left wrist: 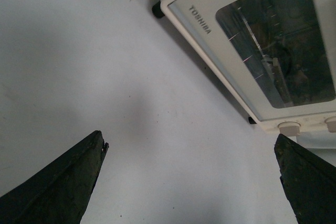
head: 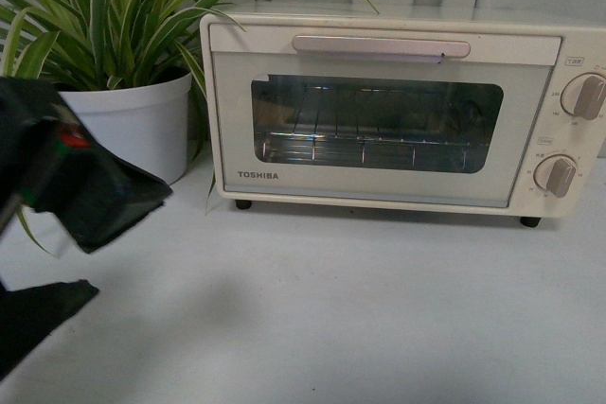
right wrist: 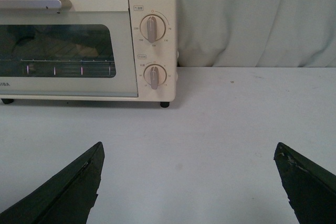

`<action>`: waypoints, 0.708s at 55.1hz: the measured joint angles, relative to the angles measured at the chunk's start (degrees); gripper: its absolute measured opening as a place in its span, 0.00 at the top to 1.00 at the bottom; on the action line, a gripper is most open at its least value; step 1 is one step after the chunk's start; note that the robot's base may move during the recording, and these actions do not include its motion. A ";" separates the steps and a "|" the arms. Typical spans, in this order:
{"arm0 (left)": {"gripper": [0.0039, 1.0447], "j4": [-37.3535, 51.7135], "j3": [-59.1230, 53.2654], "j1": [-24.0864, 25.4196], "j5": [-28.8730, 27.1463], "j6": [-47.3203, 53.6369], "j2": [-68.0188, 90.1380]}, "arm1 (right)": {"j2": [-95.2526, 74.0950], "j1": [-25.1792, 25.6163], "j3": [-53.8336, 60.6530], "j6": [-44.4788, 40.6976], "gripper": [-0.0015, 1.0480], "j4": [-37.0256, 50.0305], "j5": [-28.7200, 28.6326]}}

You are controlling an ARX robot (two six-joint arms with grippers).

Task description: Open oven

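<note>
Oven (head: 388, 111) sits shut on our counter (head: 331, 309), ahead of our left claw (left wrist: 190, 142) and right claw (right wrist: 189, 148) and well apart from both; we see each claw spread wide and empty, handle (head: 381, 46) untouched.

Bare white table (head: 331, 309) is stretching wide in front of the oven (head: 559, 63), leaving open passage to its shut door (head: 232, 130) and the bar handle (head: 381, 46) along the top. A potted plant (head: 133, 111) is crowding the oven's left side, leaves arching over that corner. A curtain (right wrist: 252, 19) is closing off the space behind.
</note>
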State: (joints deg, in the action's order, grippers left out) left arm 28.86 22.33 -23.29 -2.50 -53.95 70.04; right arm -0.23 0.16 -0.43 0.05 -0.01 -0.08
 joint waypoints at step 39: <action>0.06 8.28 11.39 -4.11 0.81 -13.18 25.09 | 0.00 0.00 0.00 -0.02 0.09 0.00 0.00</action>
State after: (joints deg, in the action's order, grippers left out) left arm 37.15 33.71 -27.40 -1.69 -67.13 95.13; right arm -0.23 0.16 -0.43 0.03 -0.01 -0.08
